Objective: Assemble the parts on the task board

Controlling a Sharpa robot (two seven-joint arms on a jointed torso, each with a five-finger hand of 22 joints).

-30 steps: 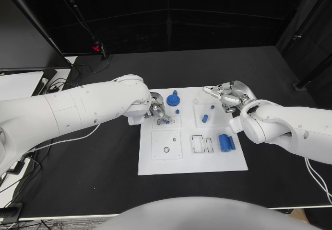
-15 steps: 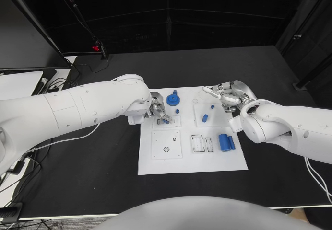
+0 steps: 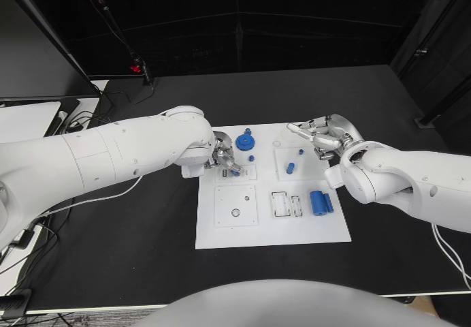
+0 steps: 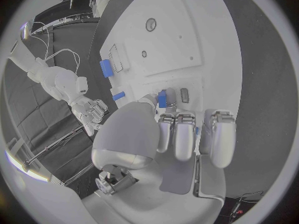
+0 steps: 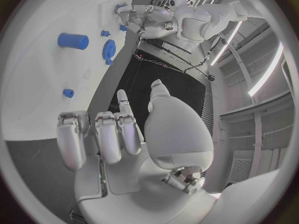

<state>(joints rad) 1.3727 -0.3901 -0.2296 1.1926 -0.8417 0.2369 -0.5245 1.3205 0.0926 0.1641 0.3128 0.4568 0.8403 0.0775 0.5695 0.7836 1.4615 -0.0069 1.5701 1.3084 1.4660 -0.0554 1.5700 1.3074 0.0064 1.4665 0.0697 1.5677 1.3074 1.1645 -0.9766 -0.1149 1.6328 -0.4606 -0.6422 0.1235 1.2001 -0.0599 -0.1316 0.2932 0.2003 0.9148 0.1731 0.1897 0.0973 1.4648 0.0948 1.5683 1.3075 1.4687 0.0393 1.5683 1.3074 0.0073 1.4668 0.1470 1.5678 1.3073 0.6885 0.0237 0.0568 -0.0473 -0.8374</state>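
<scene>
Two hands at work over the white task board: left hand pinching a small blue peg above its far-left socket plate. Right hand hovering unladen, fingers apart, at the far-right edge. Next, likely: seating the peg squarely, without tilt.

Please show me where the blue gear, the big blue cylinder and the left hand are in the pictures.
blue gear point(image 3: 244, 142), head view, on its round face.
big blue cylinder point(image 3: 317, 201), head view, on the middle of its side.
left hand point(image 3: 222, 158), head view, on the middle of the silver hand.
</scene>
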